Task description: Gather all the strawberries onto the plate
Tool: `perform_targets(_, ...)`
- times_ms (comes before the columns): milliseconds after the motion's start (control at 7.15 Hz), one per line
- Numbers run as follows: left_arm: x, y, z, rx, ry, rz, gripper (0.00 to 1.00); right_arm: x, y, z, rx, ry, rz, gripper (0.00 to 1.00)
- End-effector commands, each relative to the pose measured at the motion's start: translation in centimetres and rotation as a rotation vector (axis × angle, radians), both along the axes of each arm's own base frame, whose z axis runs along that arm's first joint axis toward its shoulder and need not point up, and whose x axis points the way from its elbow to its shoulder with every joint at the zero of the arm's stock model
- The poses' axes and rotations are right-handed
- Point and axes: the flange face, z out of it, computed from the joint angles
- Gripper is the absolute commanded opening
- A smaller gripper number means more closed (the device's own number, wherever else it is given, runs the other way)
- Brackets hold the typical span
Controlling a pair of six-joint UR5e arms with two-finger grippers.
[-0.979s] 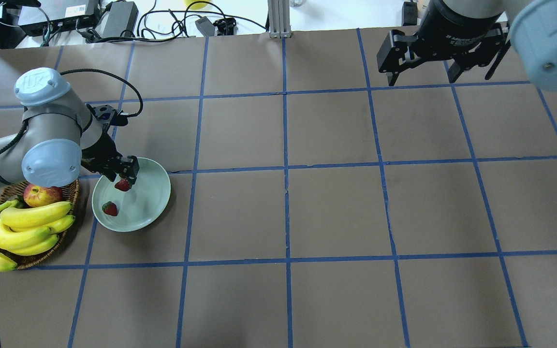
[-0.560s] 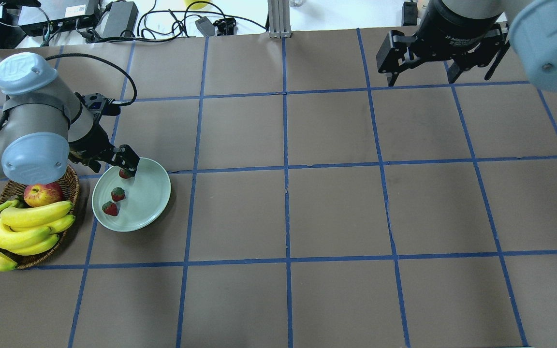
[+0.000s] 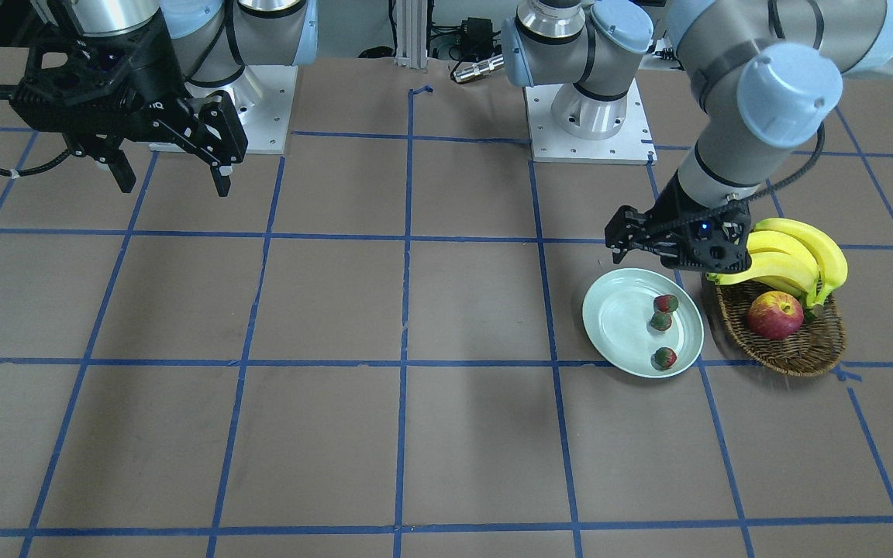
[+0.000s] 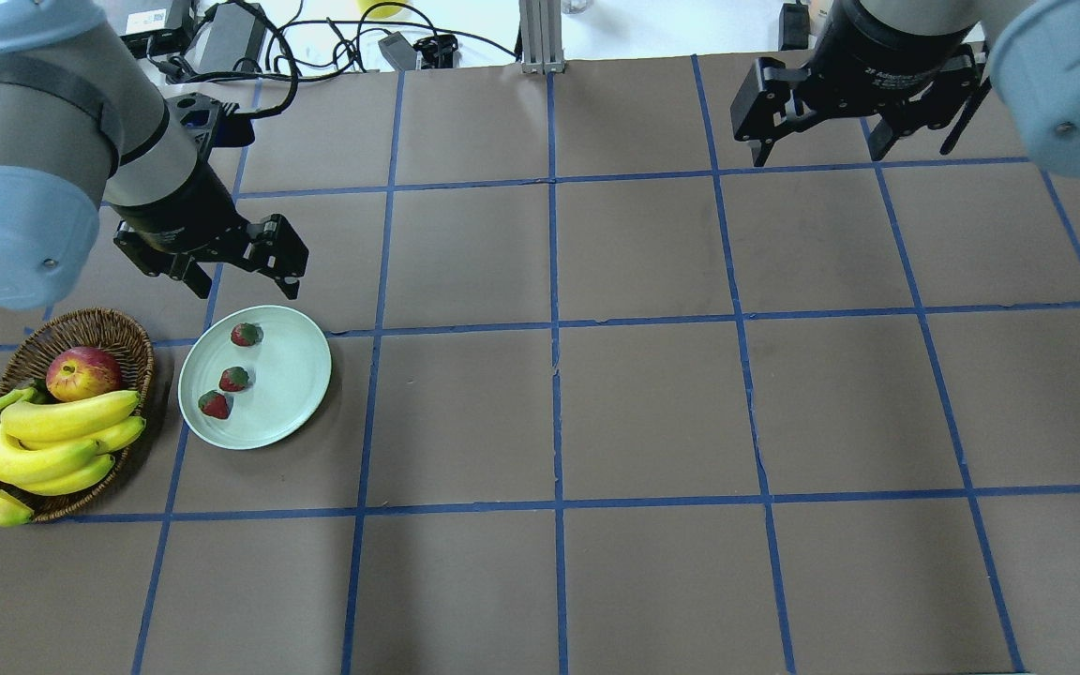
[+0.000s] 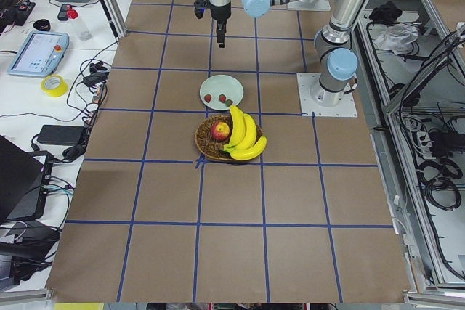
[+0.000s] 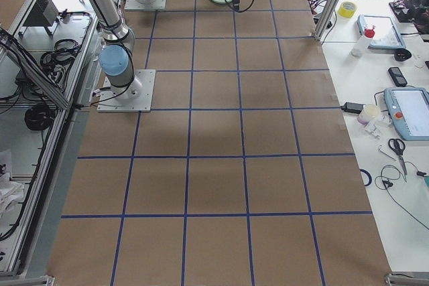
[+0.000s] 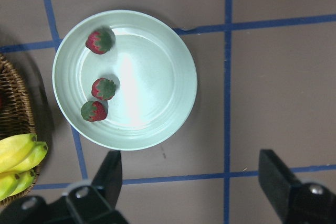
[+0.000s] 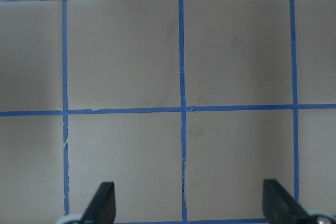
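Observation:
Three strawberries (image 4: 245, 334) (image 4: 234, 379) (image 4: 215, 405) lie in the pale mint-green plate (image 4: 306, 375), towards its basket side. They also show in the left wrist view (image 7: 99, 41) (image 7: 104, 88) (image 7: 93, 111) and the front view (image 3: 666, 303) (image 3: 661, 321) (image 3: 664, 358). My left gripper (image 4: 245, 281) is open and empty, raised above the table just beyond the plate's far rim. My right gripper (image 4: 817, 150) is open and empty, high over the far right of the table.
A brown wicker basket (image 4: 81, 328) stands left of the plate and holds a red-yellow apple (image 4: 82, 373) and a bunch of bananas (image 4: 43, 441). The brown table has a blue tape grid (image 4: 554, 323). Cables and boxes lie past the far edge.
My left gripper has let go of the middle strawberry, risen and drawn back from the plate. The right arm has stayed put.

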Motion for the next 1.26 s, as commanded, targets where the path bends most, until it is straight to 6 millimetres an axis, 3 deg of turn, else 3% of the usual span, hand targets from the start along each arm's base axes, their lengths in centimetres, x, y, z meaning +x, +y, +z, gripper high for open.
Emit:
perform_targets(0, -3.6, 2.2, 4.5, -0.065, -0.023, -0.003, 0.93, -0.1, 0.1, 0.0, 0.002, 0.002, -0.001, 1.00)
perform_targets(280, -3.7, 1.6, 7.2, -0.106, -0.017, -0.005, 0.93, 0.0, 0.1, 0.0, 0.004, 0.000, -0.001, 1.00)
perform_targets(560, -3.8, 0.4, 8.1, -0.122, -0.016, -0.004, 0.93, 0.0, 0.0, -0.1, 0.001, 0.000, 0.001, 1.00)
perform_targets(1119, -3.9, 1.0, 9.4, -0.150, -0.022, -0.008, 0.93, 0.0, 0.1, 0.0, 0.001, 0.002, 0.000, 1.00)
